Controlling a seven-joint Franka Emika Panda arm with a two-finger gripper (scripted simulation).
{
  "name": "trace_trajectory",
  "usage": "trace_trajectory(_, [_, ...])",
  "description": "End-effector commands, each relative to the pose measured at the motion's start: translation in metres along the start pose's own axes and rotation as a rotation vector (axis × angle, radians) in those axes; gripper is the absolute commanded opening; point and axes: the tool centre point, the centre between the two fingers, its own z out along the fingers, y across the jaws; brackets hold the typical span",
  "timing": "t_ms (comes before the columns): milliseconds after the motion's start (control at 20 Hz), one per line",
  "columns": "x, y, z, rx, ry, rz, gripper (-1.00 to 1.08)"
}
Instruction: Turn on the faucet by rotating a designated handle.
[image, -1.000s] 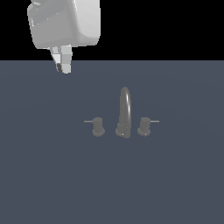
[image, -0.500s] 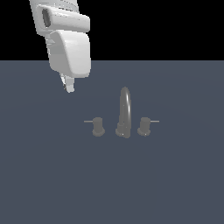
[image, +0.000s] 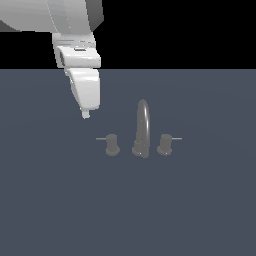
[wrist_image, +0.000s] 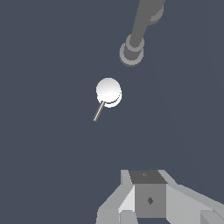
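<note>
The dull-grey faucet (image: 142, 128) stands on the flat grey-blue surface, with an arched spout on a round base. The handle (image: 112, 144) is the knob on the exterior view's left, with its thin lever rod (image: 101, 138) pointing away from the spout. My gripper (image: 86, 114) hangs above and to the exterior view's left of the handle, apart from it. It shows one narrow tip and looks shut and empty. In the wrist view the handle's round top (wrist_image: 108, 91) and the spout (wrist_image: 139, 30) lie ahead of my gripper (wrist_image: 148, 199).
The twin knob (image: 165, 144) stands on the exterior view's right of the spout, with its rod pointing right. The grey-blue surface (image: 128, 210) spreads flat around the faucet. My white arm (image: 82, 75) reaches in from the top left.
My arm has come down and moved toward the exterior view's right, closer to the handle. The faucet and its knobs have not moved.
</note>
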Motion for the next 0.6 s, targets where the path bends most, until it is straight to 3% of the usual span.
trace_trajectory(0, [0.005,-0.008,0.012,0.001,0.002,0.043,-1.00])
trace_trajectory(550, [0.035,-0.046,0.069,0.000,0.011,0.255,-1.00])
